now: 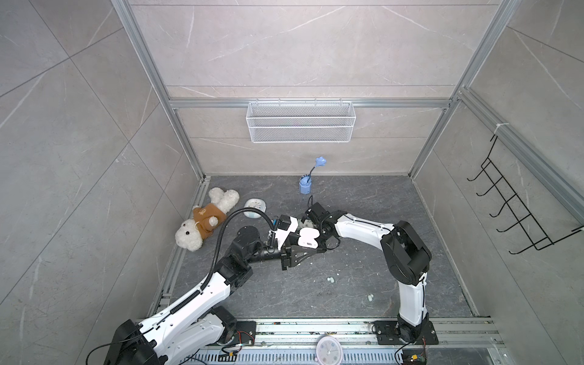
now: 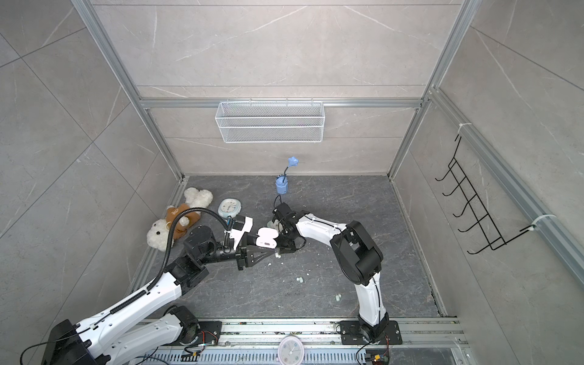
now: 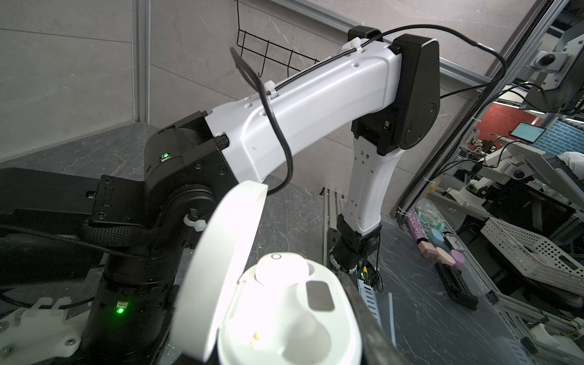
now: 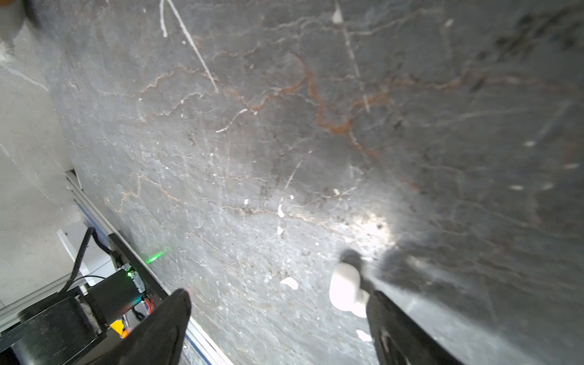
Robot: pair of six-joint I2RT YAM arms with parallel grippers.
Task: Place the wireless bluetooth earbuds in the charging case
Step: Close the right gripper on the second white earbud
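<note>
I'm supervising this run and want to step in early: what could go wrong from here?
1. The white earbud lies right beside one finger of the open right gripper, not centred between the jaws. Closing may flick it away instead of gripping it.
2. The left gripper holds the charging case in the air, lid open, close to the right arm's wrist. A bump could tilt the case or shut the lid.

Pairs glossy white link shells [image 3: 316, 104] with matte black joint housings [image 3: 417, 94]; runs a ribbed black conduit [image 1: 216, 252] along the left arm [image 1: 189, 303], a thin zip-tied cable [image 3: 282, 139] along the right arm [image 1: 363, 229]; glows green at status LEDs [image 3: 120, 310].
</note>
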